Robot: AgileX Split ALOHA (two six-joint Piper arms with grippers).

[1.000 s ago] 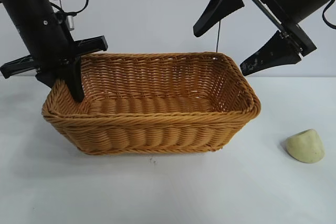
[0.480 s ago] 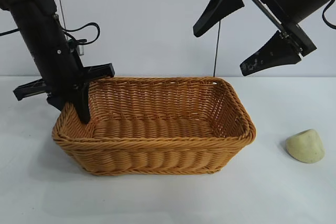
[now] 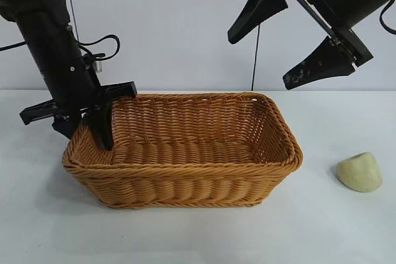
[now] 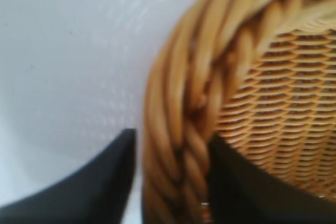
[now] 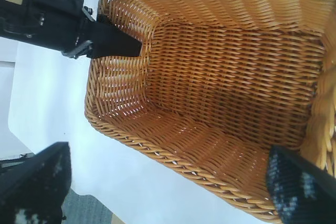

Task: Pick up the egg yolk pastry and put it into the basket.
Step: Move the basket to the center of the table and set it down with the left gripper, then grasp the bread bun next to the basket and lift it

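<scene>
Partly hidden, the left end effector [image 3: 90,129] straddles the basket [image 3: 185,171] rim, fingers spread.

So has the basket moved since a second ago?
Yes. In the exterior view the basket has come down onto the table and slightly right, carried by the left gripper straddling its rim; the egg yolk pastry on the table stayed put.

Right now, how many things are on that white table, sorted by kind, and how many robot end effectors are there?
Wicker basket: 1
Egg yolk pastry: 1
End effectors: 2, the left end effector astride the basket's rim, the right end effector raised above the table
Total: 4
</scene>
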